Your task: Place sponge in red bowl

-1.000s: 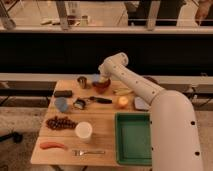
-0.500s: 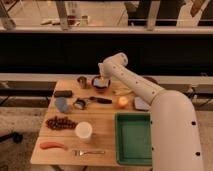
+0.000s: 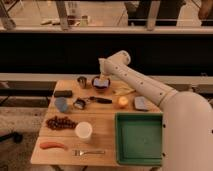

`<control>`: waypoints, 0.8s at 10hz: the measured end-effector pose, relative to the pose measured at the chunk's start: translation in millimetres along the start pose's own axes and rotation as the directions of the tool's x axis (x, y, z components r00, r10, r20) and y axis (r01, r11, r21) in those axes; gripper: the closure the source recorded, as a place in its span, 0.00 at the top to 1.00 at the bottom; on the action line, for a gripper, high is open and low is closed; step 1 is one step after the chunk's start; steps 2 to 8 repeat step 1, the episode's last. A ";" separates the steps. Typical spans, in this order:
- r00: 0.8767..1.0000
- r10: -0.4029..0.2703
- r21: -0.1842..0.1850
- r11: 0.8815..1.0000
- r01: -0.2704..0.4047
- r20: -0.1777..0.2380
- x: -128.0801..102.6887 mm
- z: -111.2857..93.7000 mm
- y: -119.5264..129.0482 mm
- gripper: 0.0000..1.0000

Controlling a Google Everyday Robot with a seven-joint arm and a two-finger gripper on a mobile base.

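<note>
The red bowl (image 3: pixel 99 86) stands at the back of the wooden table, right of a small metal cup (image 3: pixel 81 80). A blue-grey, slightly purplish block, the sponge (image 3: pixel 100 83), shows inside the bowl's rim. My gripper (image 3: pixel 102 77) slants down over the bowl, its tips at the sponge. Whether it touches the sponge I cannot tell. The white arm reaches in from the right.
A big green tray (image 3: pixel 139 138) stands at the front right. A flat blue-grey pad (image 3: pixel 141 103), an orange (image 3: pixel 122 102) and a banana (image 3: pixel 125 91) lie under the arm. A blue-grey cup-like thing (image 3: pixel 61 104), grapes (image 3: pixel 61 122), a white cup (image 3: pixel 83 131) and a fork (image 3: pixel 90 152) lie to the left and front.
</note>
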 end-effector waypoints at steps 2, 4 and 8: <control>1.000 0.006 0.005 1.000 -0.006 0.000 1.7 -3.4 0.7 0.80; 1.000 0.006 0.005 1.000 -0.006 0.000 1.7 -3.4 0.7 0.80; 1.000 0.006 0.005 1.000 -0.006 0.000 1.7 -3.4 0.7 0.80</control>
